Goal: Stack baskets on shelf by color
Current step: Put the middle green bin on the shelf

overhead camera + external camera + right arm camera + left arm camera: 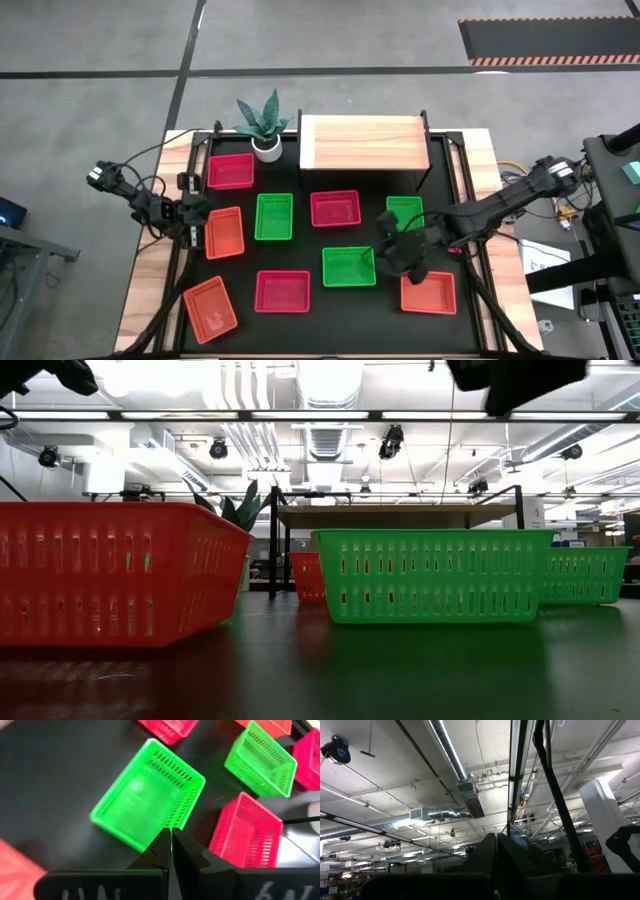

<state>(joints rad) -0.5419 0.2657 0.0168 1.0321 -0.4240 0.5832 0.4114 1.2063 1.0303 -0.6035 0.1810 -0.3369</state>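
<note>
Green basket long axis crosswise, under right end effector

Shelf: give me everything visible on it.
The shelf is a pale wood-grain rectangular board on thin black legs, level, at the far edge of the black table, right of the potted plant. Nothing rests on its top; no basket is stacked there. The low view shows it from the side, raised above the tabletop.

The high view is looking straight down on the whole table. The low view is sitting at tabletop level, facing the shelf. The left wrist view is pointing at the ceiling; the right wrist view is looking closely down on a green basket, shared with the high view.
</note>
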